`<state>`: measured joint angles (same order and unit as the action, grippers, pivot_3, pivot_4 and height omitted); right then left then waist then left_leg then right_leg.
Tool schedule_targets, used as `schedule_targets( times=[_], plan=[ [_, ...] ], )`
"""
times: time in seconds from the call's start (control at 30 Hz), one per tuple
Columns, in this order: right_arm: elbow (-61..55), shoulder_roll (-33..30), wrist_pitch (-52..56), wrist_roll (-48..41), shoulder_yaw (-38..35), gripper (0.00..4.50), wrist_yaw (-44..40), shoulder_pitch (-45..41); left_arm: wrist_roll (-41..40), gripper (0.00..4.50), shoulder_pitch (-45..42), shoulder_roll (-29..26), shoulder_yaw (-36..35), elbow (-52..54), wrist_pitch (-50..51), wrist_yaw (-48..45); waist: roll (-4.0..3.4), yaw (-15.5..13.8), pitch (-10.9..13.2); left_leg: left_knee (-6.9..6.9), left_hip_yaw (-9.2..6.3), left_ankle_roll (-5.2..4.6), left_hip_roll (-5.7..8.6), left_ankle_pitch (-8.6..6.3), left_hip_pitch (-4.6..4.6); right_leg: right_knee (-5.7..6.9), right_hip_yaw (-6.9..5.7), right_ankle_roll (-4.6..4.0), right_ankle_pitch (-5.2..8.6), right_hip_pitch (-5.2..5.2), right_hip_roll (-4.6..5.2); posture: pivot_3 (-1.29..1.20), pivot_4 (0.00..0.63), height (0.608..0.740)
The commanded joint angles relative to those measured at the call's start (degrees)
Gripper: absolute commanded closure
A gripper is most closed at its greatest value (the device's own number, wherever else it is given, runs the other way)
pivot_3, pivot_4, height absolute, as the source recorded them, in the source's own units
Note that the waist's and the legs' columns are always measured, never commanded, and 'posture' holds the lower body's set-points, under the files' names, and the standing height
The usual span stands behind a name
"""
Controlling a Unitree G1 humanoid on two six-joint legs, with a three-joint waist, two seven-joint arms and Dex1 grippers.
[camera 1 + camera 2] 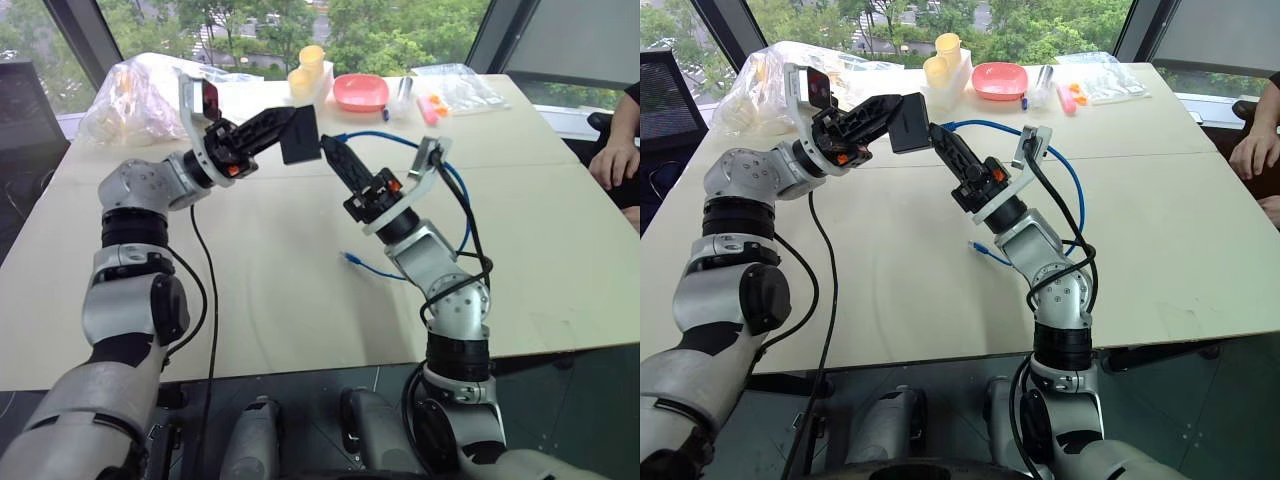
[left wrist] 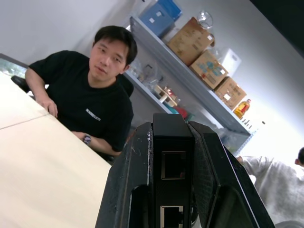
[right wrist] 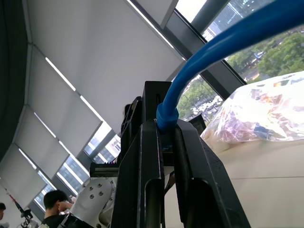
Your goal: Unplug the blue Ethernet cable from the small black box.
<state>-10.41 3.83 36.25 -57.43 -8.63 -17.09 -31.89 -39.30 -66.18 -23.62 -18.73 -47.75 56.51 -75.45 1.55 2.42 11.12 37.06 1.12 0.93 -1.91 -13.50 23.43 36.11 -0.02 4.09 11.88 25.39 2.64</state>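
My left gripper (image 1: pixel 285 126) is shut on the small black box (image 1: pixel 298 135), holding it in the air above the table (image 1: pixel 270 300). In the left wrist view the box (image 2: pixel 172 142) sits between the two fingers with two ports facing out. My right gripper (image 1: pixel 328 148) reaches up to the box's edge and is shut on the end of the blue Ethernet cable (image 1: pixel 400 137). The right wrist view shows the cable (image 3: pixel 228 42) clamped between the fingers, with the box (image 3: pixel 154 95) just beyond. I cannot tell whether the plug sits in the port. The cable arcs back and its other plug (image 1: pixel 350 258) lies on the table.
A pink bowl (image 1: pixel 360 92), yellow cups (image 1: pixel 308 68) and plastic bags (image 1: pixel 125 100) stand along the far edge. A person's hand (image 1: pixel 615 160) rests at the table's right side. The same person (image 2: pixel 102 90) sits at the table. A black cord (image 1: pixel 210 300) hangs from my left arm.
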Motion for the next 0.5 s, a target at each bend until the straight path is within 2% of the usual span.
schedule_targets(
  times=[0.03, 0.27, 0.37, 0.5],
  plan=[
    [-0.31, -1.66, -3.10, -2.17, -5.41, 4.47, 1.40, -1.32, -0.06, 4.01, -2.32, -4.11, -2.09, -1.32, -2.97, 0.41, 0.00, 0.00, 0.00, 0.00, 0.00, 0.00, 0.00, 0.00, 0.00, 0.00, 0.00, 0.00, 0.00, 0.00, 0.00, 0.00, 0.150, 0.740],
    [0.74, -2.78, -4.03, -2.66, -6.95, 4.47, 2.15, -1.90, -0.14, 4.01, -1.74, -4.85, -0.91, -1.14, -2.99, 0.01, 0.00, -0.13, 0.00, -0.04, 0.00, 0.00, 0.00, 0.00, 0.01, -0.02, -0.01, 0.01, 0.01, 0.00, 0.01, 0.00, 0.150, 0.740],
    [2.99, -2.17, -4.93, -1.19, -7.36, 4.47, 4.07, -2.39, 2.47, 4.01, -0.20, -2.81, 1.58, 1.24, -7.31, 1.74, 0.00, -0.13, 0.00, -0.01, 0.02, 0.00, 0.00, 0.00, 0.01, -0.02, 0.00, 0.00, 0.00, 0.00, 0.02, 0.00, 0.150, 0.740],
    [10.66, -2.42, -6.28, 2.27, -9.58, 4.47, 11.27, -3.92, 7.21, 4.01, 1.88, 2.77, 4.34, 4.36, -17.85, 8.72, 0.00, -0.47, 0.00, 0.01, 0.03, 0.00, 0.02, 0.00, 0.00, -0.02, 0.02, -0.01, 0.00, -0.02, 0.06, 0.00, 0.150, 0.740]
  ],
)
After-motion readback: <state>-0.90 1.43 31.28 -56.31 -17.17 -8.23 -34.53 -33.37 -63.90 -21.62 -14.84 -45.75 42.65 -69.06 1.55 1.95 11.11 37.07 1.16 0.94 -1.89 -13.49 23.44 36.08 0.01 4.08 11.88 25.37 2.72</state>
